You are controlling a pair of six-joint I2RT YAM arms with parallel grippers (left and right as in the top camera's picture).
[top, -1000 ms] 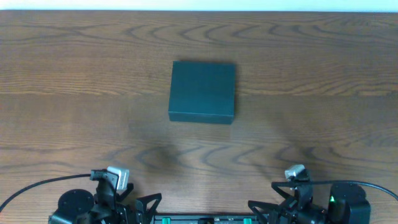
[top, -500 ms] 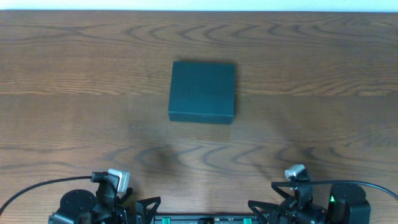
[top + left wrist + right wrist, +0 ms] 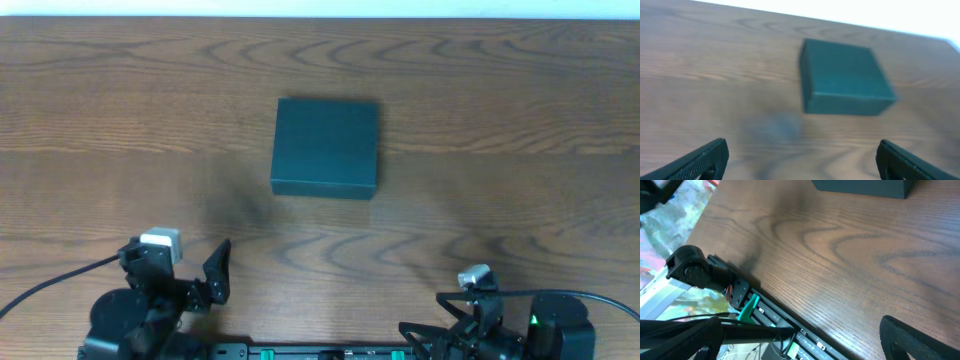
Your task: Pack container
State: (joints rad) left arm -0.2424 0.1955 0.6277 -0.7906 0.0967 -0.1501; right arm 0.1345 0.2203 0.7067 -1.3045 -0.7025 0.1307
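Facing shut box [image 3: 326,146] mid-counter [image 3: 520,200], well apart from my left gripper [image 3: 802,150], spread wide, empty; right gripper [image 3: 800,335] likewise spread. Risk: lid [image 3: 845,67] flush, little to catch; my poke could shove light box away

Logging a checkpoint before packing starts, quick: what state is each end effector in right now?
Left end effector: open, holding nothing.
Right end effector: open, holding nothing.
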